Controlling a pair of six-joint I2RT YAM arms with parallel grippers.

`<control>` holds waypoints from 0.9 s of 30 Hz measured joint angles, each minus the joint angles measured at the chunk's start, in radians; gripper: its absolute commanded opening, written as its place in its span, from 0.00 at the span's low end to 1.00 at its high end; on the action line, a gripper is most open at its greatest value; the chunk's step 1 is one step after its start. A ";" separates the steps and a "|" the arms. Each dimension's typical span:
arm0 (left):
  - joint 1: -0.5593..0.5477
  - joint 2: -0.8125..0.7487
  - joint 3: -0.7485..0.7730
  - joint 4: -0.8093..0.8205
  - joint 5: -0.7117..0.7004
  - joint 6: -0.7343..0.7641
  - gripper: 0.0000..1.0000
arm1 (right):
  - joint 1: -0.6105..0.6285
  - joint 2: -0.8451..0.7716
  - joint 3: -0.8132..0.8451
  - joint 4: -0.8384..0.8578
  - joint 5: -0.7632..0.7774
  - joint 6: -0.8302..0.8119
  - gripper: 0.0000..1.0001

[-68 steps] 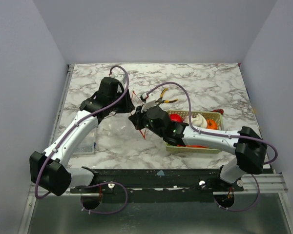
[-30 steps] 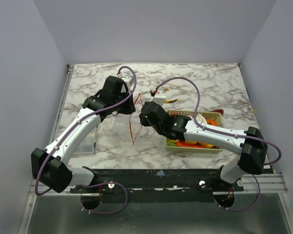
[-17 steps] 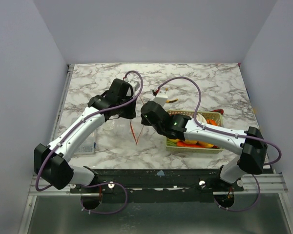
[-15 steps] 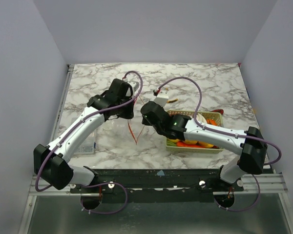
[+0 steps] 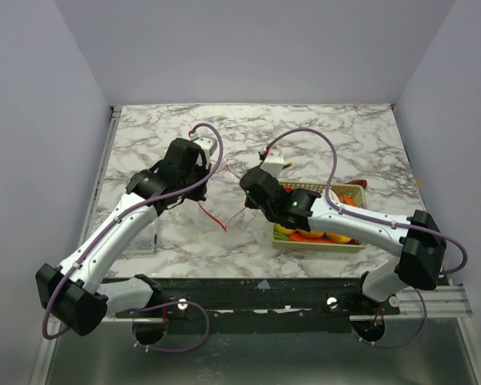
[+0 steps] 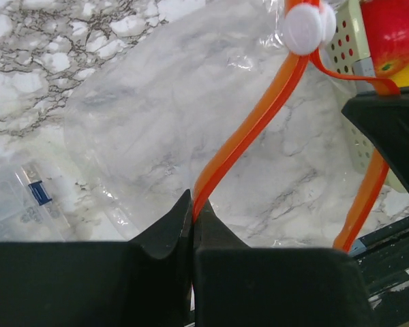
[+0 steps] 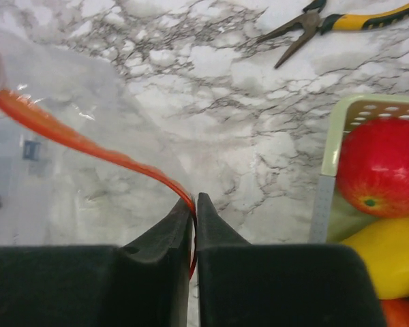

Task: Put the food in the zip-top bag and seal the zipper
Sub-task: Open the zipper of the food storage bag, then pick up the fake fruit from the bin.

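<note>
The clear zip-top bag (image 6: pixel 150 116) hangs between my two grippers over the marble table (image 5: pixel 337 136); it also shows in the right wrist view (image 7: pixel 61 129). Its red-orange zipper (image 5: pixel 224 228) sags in a V between them. My left gripper (image 6: pixel 192 208) is shut on the zipper strip (image 6: pixel 252 129), below the white slider (image 6: pixel 305 27). My right gripper (image 7: pixel 193 204) is shut on the strip (image 7: pixel 88 144) too. From above, the left gripper (image 5: pixel 199 196) and right gripper (image 5: pixel 245 207) stand a little apart. The food, a red apple (image 7: pixel 382 167) and a yellow mango (image 7: pixel 392 252), lies in the basket.
The pale green mesh basket (image 5: pixel 317 243) sits right of the bag, under my right arm; its rim (image 7: pixel 335 143) is close to the right gripper. Yellow-handled pliers (image 7: pixel 341 20) lie behind it. A small clear box (image 5: pixel 140 241) lies at the left, also in the left wrist view (image 6: pixel 20 201).
The grippers have drawn apart, and the zipper strip has spread from a near-vertical line into a wide V. The left arm swung back toward the left and near side.
</note>
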 measured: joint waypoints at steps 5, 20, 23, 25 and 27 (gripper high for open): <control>0.003 0.052 -0.029 0.029 0.002 -0.001 0.00 | 0.000 0.000 0.054 -0.034 -0.115 -0.038 0.61; 0.088 0.073 -0.057 0.060 0.136 -0.049 0.00 | 0.000 -0.256 0.080 -0.270 -0.087 -0.012 0.94; 0.091 0.082 -0.057 0.062 0.155 -0.053 0.00 | -0.005 -0.282 0.015 -0.300 -0.002 0.024 0.90; 0.092 0.088 -0.058 0.062 0.171 -0.057 0.00 | -0.023 -0.272 -0.032 -0.303 0.028 0.047 0.88; 0.093 0.089 -0.059 0.064 0.181 -0.060 0.00 | -0.066 -0.250 -0.090 -0.297 0.034 0.057 0.86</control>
